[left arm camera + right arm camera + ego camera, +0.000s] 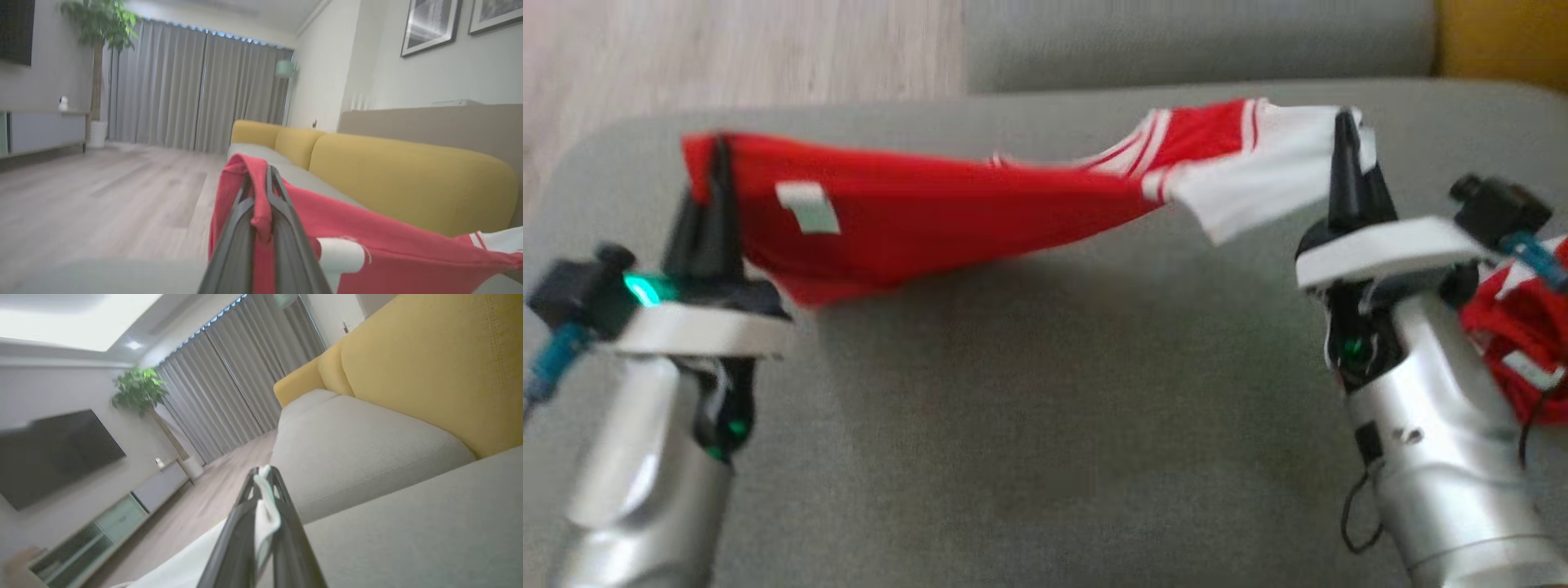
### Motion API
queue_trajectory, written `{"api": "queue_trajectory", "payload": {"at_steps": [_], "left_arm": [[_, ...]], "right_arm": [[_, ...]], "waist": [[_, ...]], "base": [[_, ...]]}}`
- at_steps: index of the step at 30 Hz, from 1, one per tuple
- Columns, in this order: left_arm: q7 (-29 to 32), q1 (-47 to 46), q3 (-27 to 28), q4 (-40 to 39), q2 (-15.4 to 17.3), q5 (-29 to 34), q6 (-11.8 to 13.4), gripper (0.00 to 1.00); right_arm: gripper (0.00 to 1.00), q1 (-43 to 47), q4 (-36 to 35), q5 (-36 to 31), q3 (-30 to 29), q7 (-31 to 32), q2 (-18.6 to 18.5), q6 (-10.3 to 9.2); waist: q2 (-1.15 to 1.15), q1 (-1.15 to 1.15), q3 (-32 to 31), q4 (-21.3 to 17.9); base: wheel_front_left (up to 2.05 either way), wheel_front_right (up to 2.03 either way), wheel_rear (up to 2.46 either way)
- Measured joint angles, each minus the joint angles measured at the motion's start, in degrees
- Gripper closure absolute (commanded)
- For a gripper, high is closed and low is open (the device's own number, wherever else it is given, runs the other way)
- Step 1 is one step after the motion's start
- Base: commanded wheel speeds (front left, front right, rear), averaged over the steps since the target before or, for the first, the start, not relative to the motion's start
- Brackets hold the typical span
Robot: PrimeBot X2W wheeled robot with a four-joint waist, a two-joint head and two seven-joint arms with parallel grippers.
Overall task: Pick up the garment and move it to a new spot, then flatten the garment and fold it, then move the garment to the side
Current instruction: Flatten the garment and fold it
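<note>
Grey woven sofa cushion (1045,408) spreads under the garment (931,212), soft red cloth stretched with its long axis left to right, the left fingers (719,184) clenched on its red hem end, the right fingers (1344,167) pinching its white striped sleeve.

Left tool (719,147) and right tool (1343,122) point level, wide apart, pinched closed.
</note>
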Motion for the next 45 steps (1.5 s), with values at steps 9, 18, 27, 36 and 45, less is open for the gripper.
{"api": "queue_trajectory", "payload": {"at_steps": [9, 18, 27, 36, 45], "left_arm": [[5.9, -9.4, -1.1, -10.0, 7.9, -1.9, 0.0, 1.0], [14.7, -12.2, -1.3, -13.4, 9.8, -3.1, 1.7, 1.0], [9.1, -32.6, -1.5, 0.0, 6.3, 0.3, 3.6, 1.0], [0.2, -46.0, -0.8, 15.5, 2.2, 2.6, 2.7, 1.0], [0.0, -19.0, 8.3, 20.3, -3.1, 0.6, 1.4, 1.0]], "right_arm": [[1.0, -4.1, -14.0, 17.2, -1.7, 11.7, -1.6, 0.0], [1.0, -6.3, -19.8, 13.1, -8.7, 19.4, -1.4, 0.0], [1.0, -33.7, -6.8, -0.2, -12.9, 8.5, -0.6, 0.0], [1.0, -47.8, 5.1, -4.5, -13.5, -0.1, -0.6, 0.0], [1.0, -20.0, 3.2, 6.7, -4.4, -0.1, 0.2, 0.0]], "waist": [[0.0, -0.02, -6.7, -1.7], [0.0, -0.01, -3.7, -3.1], [0.0, 0.03, 8.0, -4.0], [0.0, 0.03, 16.2, -5.0], [0.0, 0.0, 14.9, -6.5]], "base": [[0.0, 0.0, 0.0], [0.0, 0.0, 0.0], [0.0, 0.0, 0.0], [0.0, 0.0, 0.0], [0.0, 0.0, 0.0]]}}
